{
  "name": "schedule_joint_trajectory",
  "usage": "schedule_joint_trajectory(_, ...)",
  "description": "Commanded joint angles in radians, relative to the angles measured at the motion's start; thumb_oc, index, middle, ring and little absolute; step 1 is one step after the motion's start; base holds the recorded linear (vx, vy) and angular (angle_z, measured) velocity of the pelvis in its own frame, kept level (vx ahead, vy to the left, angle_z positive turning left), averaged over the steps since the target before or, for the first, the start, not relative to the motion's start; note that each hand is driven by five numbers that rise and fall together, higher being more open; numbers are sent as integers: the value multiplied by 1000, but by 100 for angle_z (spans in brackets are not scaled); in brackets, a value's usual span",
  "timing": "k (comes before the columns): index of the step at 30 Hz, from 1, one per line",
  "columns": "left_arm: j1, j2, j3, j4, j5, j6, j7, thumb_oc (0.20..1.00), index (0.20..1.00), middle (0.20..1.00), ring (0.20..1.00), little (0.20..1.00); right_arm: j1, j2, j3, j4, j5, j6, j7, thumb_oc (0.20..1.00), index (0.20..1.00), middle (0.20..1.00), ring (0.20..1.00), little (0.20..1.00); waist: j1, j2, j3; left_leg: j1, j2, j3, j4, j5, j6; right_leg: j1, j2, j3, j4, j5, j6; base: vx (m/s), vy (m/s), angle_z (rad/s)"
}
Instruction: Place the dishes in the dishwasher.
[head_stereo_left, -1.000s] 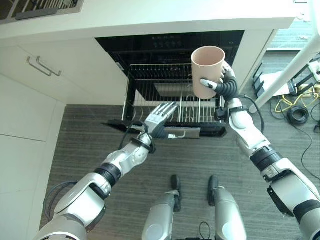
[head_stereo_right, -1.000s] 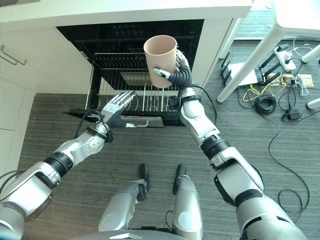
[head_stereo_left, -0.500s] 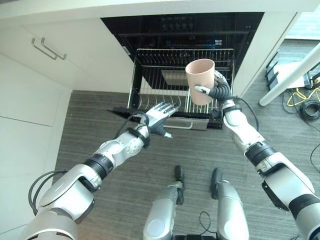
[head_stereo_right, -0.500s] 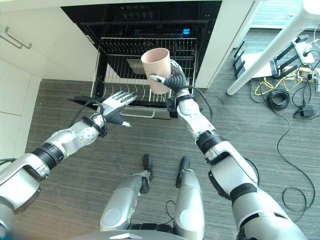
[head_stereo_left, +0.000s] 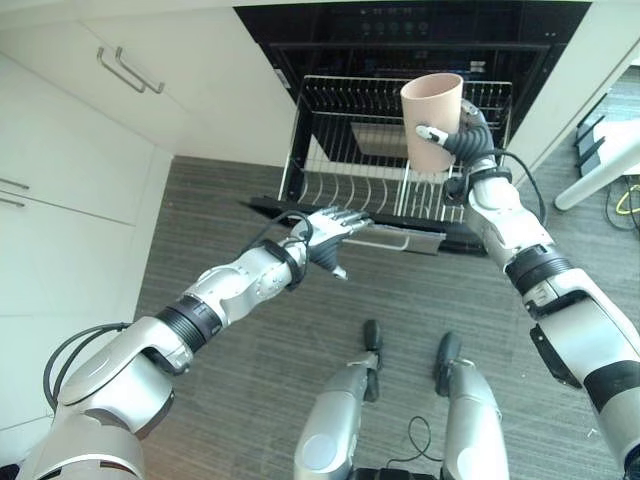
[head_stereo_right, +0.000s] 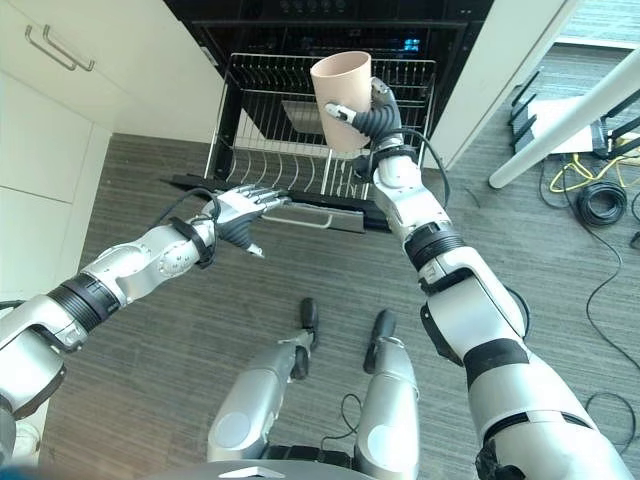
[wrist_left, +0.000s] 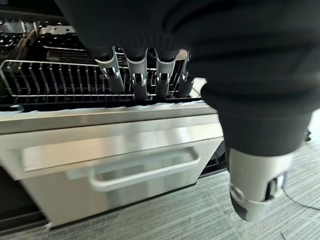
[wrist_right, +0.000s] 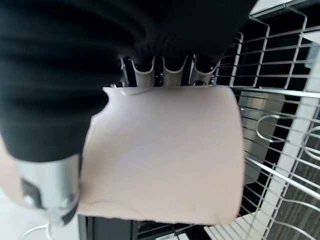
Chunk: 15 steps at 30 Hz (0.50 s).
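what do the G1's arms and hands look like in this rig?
Both arms are silver-grey shells with black bands at the joints. The left hand and right hand have a dark ribbed cover at the base of the thumb, silver fingers with dark tips, and a separate thumb. A thin black cable loops beside each wrist.

We are seeing a plain pale-pink plastic cup (head_stereo_left: 432, 120), unpatterned, against a silvery wire dishwasher rack (head_stereo_left: 350, 150) inside a black dishwasher cavity (head_stereo_left: 400, 30). A brushed steel-grey dishwasher door panel (wrist_left: 110, 160) is gleaming above grey streaked floor (head_stereo_left: 260, 360). White cabinet fronts (head_stereo_left: 70, 160) are carrying silver bar handles (head_stereo_left: 130, 70).
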<state>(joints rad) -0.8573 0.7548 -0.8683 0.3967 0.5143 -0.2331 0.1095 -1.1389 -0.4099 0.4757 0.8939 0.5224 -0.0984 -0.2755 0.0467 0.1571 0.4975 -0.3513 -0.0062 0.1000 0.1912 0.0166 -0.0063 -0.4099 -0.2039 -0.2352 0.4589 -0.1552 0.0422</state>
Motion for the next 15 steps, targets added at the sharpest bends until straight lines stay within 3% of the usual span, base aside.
schedule_joint_trajectory(1,-47,40,-4,-49,-40,-7,-20,1000,1000,1000,1000,1000,-84,1,-26,-15,28,-39,6,200,200,200,200,200,25,-16,-21,-11,55,42,109,-103,-79,72,-69,-12,-159,126,120,43,13,1)
schedule_joint_trajectory(15,-190,125,-11,-188,-69,-18,-46,1000,1000,1000,1000,1000,-258,-82,-24,173,52,-41,-40,200,200,200,200,200,80,45,22,-110,44,-27,109,-50,-84,58,-56,-60,-159,117,113,3,-15,11)
